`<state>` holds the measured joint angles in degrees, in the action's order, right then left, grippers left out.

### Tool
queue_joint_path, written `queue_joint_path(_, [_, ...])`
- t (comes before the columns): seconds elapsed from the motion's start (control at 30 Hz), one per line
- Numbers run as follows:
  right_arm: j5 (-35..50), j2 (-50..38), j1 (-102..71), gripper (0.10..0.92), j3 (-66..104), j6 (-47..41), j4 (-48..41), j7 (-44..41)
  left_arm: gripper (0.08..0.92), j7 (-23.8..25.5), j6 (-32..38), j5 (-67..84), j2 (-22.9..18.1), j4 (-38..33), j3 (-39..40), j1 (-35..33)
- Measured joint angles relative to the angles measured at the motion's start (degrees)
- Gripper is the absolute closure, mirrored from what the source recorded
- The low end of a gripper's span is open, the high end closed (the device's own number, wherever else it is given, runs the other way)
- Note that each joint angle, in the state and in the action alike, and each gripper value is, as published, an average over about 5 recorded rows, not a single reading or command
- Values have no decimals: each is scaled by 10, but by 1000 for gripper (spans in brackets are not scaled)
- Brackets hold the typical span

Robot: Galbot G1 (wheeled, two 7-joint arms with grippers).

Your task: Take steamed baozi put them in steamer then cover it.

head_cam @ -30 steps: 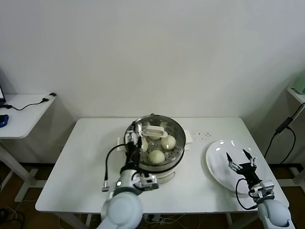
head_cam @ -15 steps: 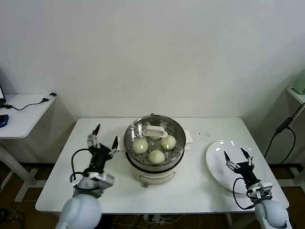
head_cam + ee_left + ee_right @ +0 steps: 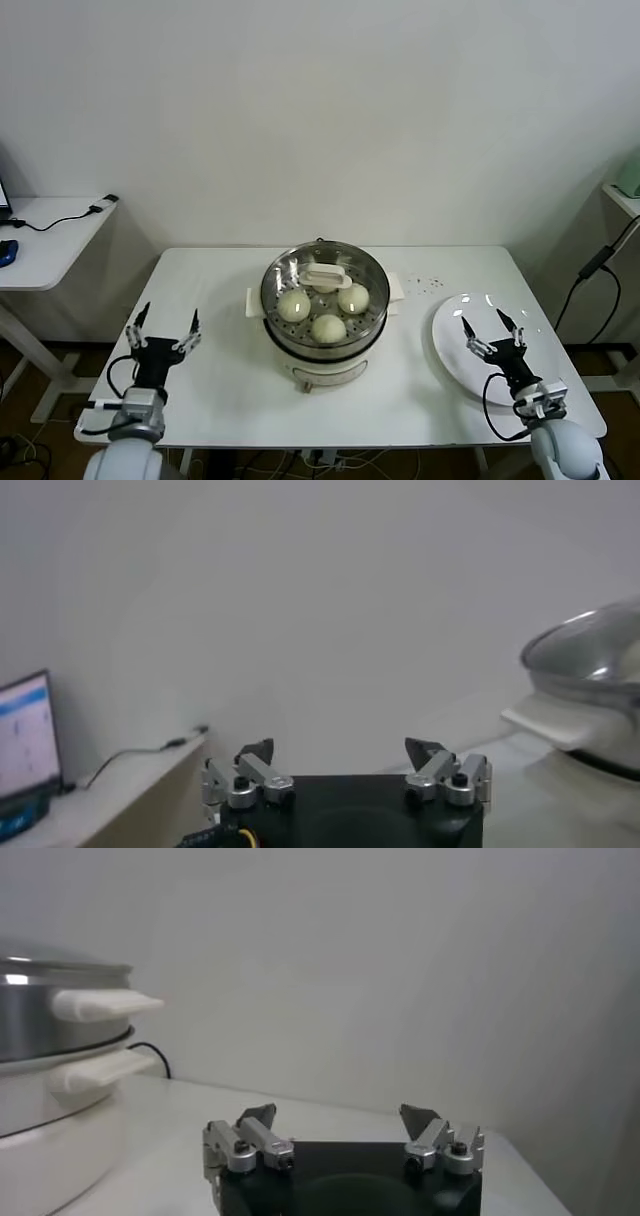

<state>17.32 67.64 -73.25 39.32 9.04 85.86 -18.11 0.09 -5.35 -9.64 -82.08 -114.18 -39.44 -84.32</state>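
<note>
The steamer (image 3: 325, 345) stands mid-table on its white base. The clear glass cover (image 3: 375, 285) with its white handle (image 3: 326, 276) sits on it. Three steamed baozi (image 3: 294, 305) show through the glass; a fourth is hidden behind the handle. My left gripper (image 3: 165, 321) is open and empty, high over the table's left front part, well clear of the steamer. It also shows in the left wrist view (image 3: 340, 749), with the steamer (image 3: 600, 680) off to one side. My right gripper (image 3: 491, 327) is open and empty over the white plate (image 3: 455, 350). It also shows in the right wrist view (image 3: 338, 1114), facing past the steamer (image 3: 55, 1038).
A side desk (image 3: 45, 240) with a cable stands at far left, and a laptop screen (image 3: 25, 730) shows there in the left wrist view. A black cable (image 3: 595, 275) hangs at far right. Small dark specks (image 3: 430, 283) lie on the table behind the plate.
My left gripper has pulled away from the cover's rim, moving left and toward the table's front, open and empty. The cover stays on the steamer. My right gripper has barely shifted.
</note>
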Motion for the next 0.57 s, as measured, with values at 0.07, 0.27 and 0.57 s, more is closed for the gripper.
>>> queue_joint_path(0.07, [4,0,-2,203,-2,-2,6,-2,177,2,12,17,-6,8,-10,-3])
queue_joint_path(0.27, [17,-1,-5,203,-6,-6,21,-3,177,10,36,56,-20,25,-32,-9])
queue_joint_path(0.57, [31,-8,-11,203,-13,-7,25,-4,177,21,56,82,-28,30,-48,-18])
